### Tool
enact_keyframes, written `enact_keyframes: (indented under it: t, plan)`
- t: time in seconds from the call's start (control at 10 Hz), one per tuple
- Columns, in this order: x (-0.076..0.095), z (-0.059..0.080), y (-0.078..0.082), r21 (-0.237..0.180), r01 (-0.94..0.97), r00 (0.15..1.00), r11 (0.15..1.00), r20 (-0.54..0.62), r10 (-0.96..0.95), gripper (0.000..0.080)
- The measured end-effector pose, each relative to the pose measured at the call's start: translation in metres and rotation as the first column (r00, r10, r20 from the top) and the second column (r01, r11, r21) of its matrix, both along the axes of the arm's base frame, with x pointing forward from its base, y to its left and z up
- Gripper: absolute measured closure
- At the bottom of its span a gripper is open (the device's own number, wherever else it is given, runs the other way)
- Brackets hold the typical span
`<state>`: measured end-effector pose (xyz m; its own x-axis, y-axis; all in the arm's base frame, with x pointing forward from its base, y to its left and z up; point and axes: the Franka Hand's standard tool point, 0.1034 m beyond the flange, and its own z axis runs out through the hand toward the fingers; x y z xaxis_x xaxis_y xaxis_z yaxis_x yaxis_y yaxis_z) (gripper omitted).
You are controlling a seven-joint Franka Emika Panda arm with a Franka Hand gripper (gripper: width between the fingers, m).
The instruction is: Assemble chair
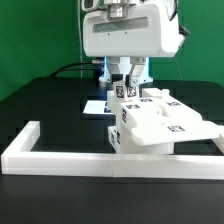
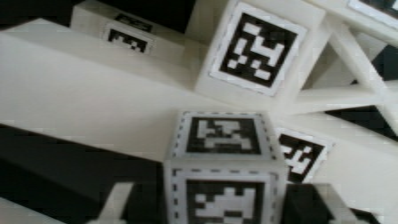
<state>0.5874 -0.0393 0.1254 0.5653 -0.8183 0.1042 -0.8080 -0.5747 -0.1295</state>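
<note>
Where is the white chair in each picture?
Exterior view: the chair sits low in the middle and toward the exterior view's right, just below the pincer and next to the white border rail.
Wrist view: the chair fills almost the whole picture, very close up.
Shared landmark: the black-and-white square tags on its parts.

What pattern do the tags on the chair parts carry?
Black square codes on white; the tags on the chair show best in the wrist view.
</note>
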Motion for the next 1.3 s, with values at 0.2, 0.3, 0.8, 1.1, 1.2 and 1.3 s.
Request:
enact_keyframes:
  t: [0.2,0.3,0.8,1.1,1.2,1.3]
  plan:
    - [0.0,0.0,0.0,0.027,0.156,0.988,0.987,0.0,-0.156,0.0511]
    - [0.0,0.0,0.001,0.035,0.199,0.98,0.979,-0.001,-0.199,0.0511]
    - [0.0,0.001,0.011,-0.02,-0.081,0.996,0.997,0.026,0.082,0.0152]
    - [-0.005,-0.002,0.012,-0.112,-0.462,0.885,0.88,0.013,0.466,0.015]
    - [-0.005,-0.002,0.012,-0.119,-0.496,0.866,0.86,0.008,0.5,0.015]
    - [-0.005,-0.002,0.011,-0.139,-0.581,0.811,0.802,-0.01,0.585,0.015]
